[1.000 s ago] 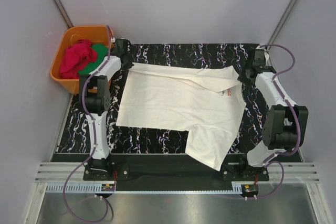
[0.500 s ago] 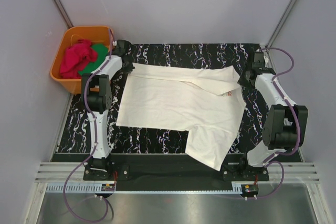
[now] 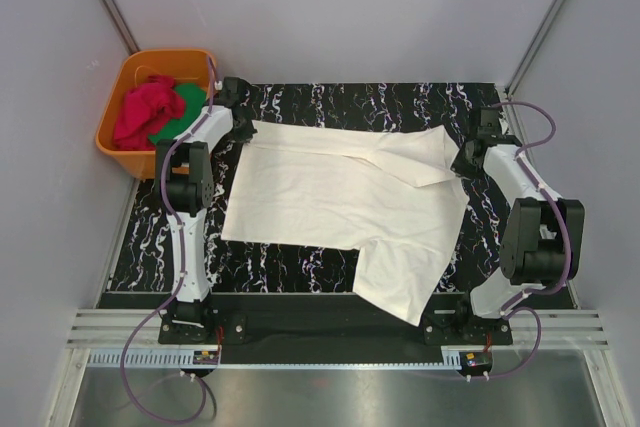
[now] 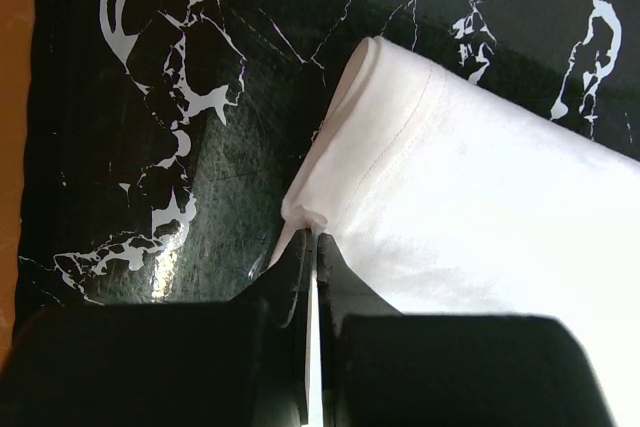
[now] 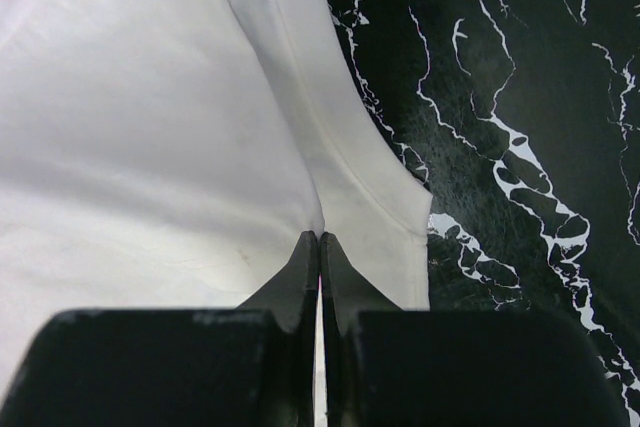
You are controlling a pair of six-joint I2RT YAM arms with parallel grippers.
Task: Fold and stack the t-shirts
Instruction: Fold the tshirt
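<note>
Pinching the far edge of the cream tee (image 3: 340, 202) at both ends, the two arms appeared to be on the first fold of a job that had barely begun. The left gripper (image 4: 312, 239), at 10 o'clock on the counter (image 3: 330, 102), had its jaws pressed together on a rolled corner of hem. The right gripper (image 5: 318, 239), at 2 o'clock, was clamped the same way on a corner of cloth at the opposite side.

The tee lay spread across the middle of the counter. A narrow band along its 12 o'clock edge was doubled over toward the centre, and one sleeve trailed out at 5 o'clock, reaching the counter's near edge. The rest of the body was flat and unfolded.

The red tee (image 3: 140, 112) lay bunched in the orange tub (image 3: 112, 142) off the counter at 10 o'clock, beside a green cloth (image 3: 185, 102). No finished fold and no stack could be seen anywhere.

By the look of it, nearly everything was left to do: completing the cream tee's folds, tucking in its sleeves, fetching the red tee from the tub, folding it, and setting one on the other.
</note>
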